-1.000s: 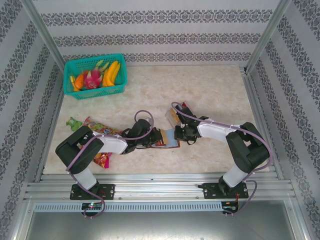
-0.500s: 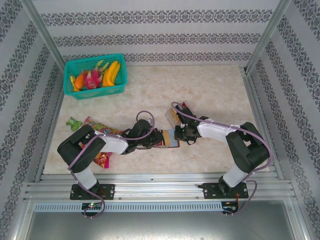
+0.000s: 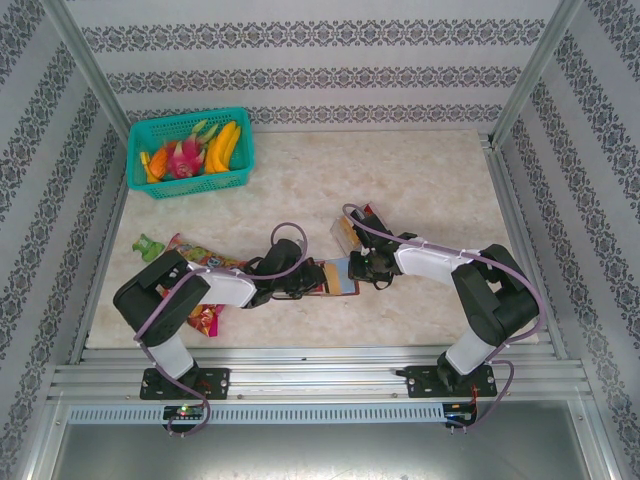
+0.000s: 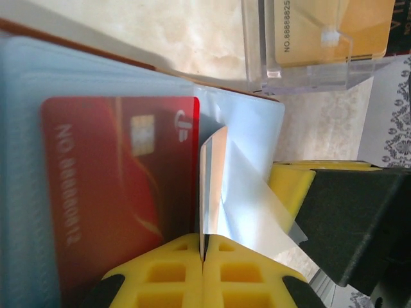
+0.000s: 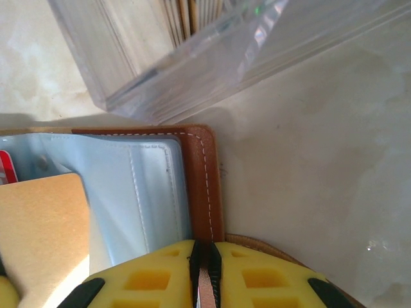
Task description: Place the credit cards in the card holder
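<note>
The brown leather card holder lies open on the table between both grippers. My right gripper is slightly open around its leather cover edge, beside the grey-clear sleeves. A red card sits in one sleeve. My left gripper is shut on a thin card seen edge-on, standing upright over the sleeves next to a lifted clear flap. The right wrist view shows a tan card over the sleeves at the lower left. From above, the left gripper and right gripper nearly face each other.
A clear slotted stand with upright tan cards stands just behind the holder. A colourful snack packet lies under the left arm, with a green item to its left. A teal fruit basket sits at the back left.
The left gripper has edged slightly toward the card holder. The right arm has held still on the cover.
</note>
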You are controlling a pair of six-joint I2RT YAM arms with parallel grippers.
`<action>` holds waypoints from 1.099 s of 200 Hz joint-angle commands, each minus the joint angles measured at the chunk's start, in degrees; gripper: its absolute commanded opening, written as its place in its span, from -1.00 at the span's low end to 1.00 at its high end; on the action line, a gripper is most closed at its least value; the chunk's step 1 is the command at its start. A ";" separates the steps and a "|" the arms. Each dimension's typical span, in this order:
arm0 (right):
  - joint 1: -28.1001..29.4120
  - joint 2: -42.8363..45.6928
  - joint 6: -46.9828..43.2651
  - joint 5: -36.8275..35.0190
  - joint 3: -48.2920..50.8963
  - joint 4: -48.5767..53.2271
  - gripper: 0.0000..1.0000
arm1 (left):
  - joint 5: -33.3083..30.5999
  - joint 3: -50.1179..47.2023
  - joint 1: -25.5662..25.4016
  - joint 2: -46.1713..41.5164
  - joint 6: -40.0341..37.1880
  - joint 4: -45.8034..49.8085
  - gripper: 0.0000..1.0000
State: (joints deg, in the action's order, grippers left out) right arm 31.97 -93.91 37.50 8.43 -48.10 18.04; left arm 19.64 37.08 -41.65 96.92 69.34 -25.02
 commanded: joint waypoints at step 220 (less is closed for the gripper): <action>-0.50 -2.71 -1.27 -1.37 0.76 1.78 -0.60 | -0.49 3.99 0.29 4.82 -1.39 5.51 -0.48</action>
State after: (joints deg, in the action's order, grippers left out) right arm 31.97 -94.24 37.39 8.60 -48.51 18.41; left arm 20.78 42.02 -41.63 103.00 70.78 -26.76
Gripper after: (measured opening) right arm 0.199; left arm 0.251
